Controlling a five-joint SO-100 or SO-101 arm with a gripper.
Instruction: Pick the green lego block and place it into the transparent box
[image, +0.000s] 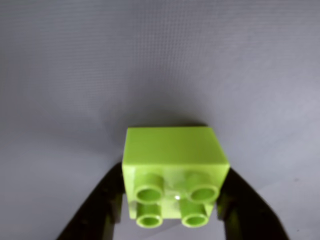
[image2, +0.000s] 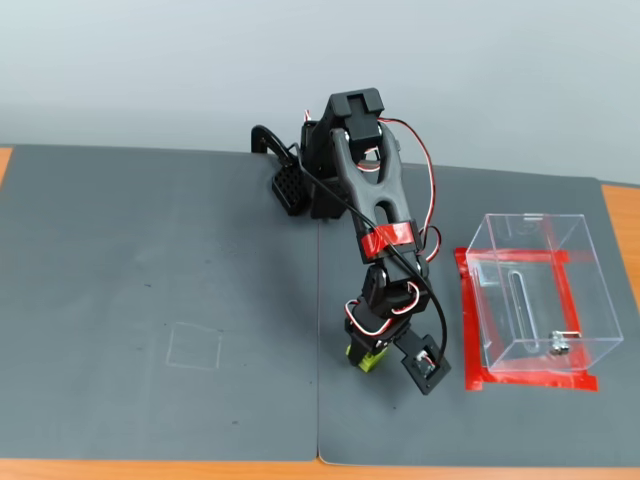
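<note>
End effector (image: 172, 210) grips green lego block (image: 172, 172) above mat (image2: 150, 300).

A dark grey mat (image2: 150, 250) covers most of a wooden table (image2: 620, 215), whose orange-brown surface shows at the near edge and at the far left and right corners in the fixed view. A seam (image2: 318, 400) divides the mat into two sheets. A faint square outline (image2: 194, 346) marks the left sheet. Behind, a plain pale grey wall (image2: 150, 70) is evenly lit.
</note>
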